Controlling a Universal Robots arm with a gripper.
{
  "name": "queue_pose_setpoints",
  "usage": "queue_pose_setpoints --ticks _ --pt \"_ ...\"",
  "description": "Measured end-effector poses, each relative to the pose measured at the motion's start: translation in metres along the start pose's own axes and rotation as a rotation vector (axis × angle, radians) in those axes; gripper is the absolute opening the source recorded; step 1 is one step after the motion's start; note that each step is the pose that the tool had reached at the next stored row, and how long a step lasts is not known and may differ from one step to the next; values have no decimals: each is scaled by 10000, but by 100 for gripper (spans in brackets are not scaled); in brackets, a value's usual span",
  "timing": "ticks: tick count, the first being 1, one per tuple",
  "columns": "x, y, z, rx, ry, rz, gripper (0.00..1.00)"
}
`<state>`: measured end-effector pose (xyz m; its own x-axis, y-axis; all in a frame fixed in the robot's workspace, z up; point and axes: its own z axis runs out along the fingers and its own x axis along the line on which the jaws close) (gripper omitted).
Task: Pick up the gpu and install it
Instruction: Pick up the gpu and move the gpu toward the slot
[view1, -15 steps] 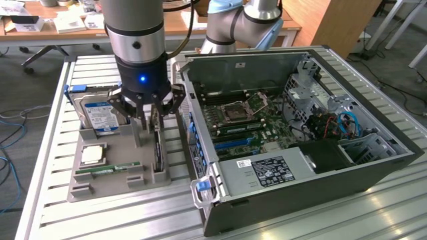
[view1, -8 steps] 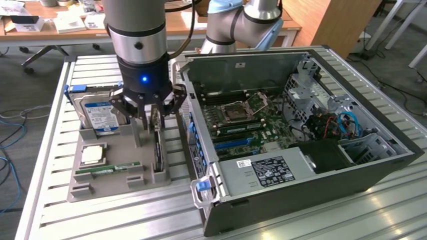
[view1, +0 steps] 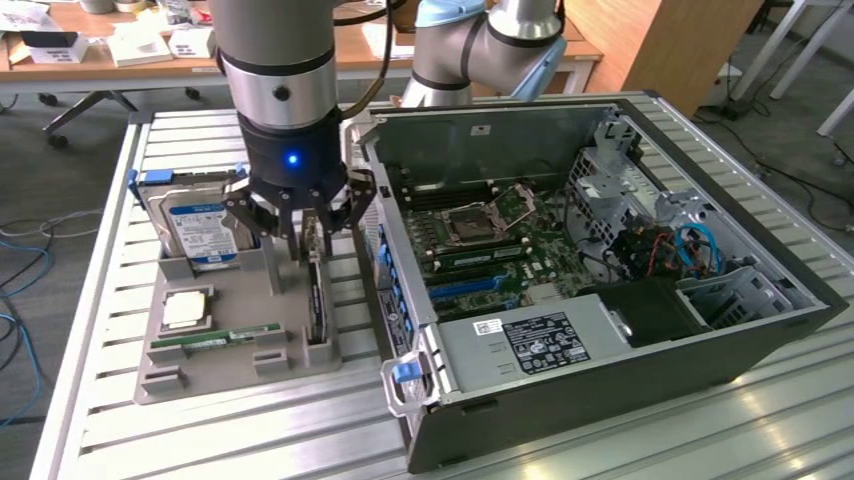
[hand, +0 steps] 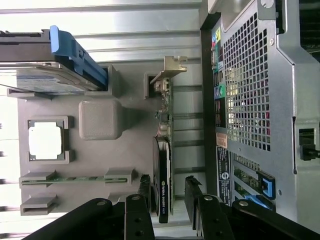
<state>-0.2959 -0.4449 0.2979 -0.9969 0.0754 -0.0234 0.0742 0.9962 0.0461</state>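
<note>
The gripper (view1: 304, 222) hangs with its fingers (hand: 145, 186) spread wide, one on each side of the gpu (view1: 316, 298) and clamped on nothing; in the wrist view a gap shows between each finger and the card's faces. The gpu stands on its long edge in a slot of the grey tray (view1: 214, 378); in the exterior view it is at about nine o'clock from the open computer case (view1: 601, 395), just beside the case wall; its silvery bracket (hand: 171, 67) is at the end nearer the hard drive (view1: 198, 228). That blue-labelled drive stands on the same tray at about ten o'clock from the card; a processor (view1: 184, 308) and a green memory stick (view1: 218, 340) lie at around eight o'clock. I judge the card light and stiff, yet fragile, a thin board with bare components; the black cooler (hand: 161, 172) looks the soundest place to pinch, across the flat faces near the upper edge, clear of the bracket and of the contact edge down in the slot; a hold far toward one end would likely let it tilt.
</note>
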Motion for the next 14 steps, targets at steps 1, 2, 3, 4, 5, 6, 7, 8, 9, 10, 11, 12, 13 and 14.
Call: queue_pose_setpoints --ticks 1,2,3,4,5,6,7,8,9,10,11,12,13,14 --pt "0 -1 13 0 1 0 41" --pt "0 -1 26 1 3 0 41" --pt "0 -2 42 1 2 0 41" --pt "-1 -3 57 0 2 0 41" --pt "0 -3 71 0 2 0 41" --pt "0 -4 85 0 2 0 41" --pt "0 -5 99 1 2 0 41" --pt "0 -5 113 1 2 0 41" --pt "0 -6 126 1 2 0 41" --pt "0 -6 137 1 2 0 41" --pt "0 -7 146 1 3 0 41" --pt "0 -7 148 2 3 -1 41" --pt "0 -7 148 2 4 0 41" --pt "0 -7 148 3 4 -1 41"
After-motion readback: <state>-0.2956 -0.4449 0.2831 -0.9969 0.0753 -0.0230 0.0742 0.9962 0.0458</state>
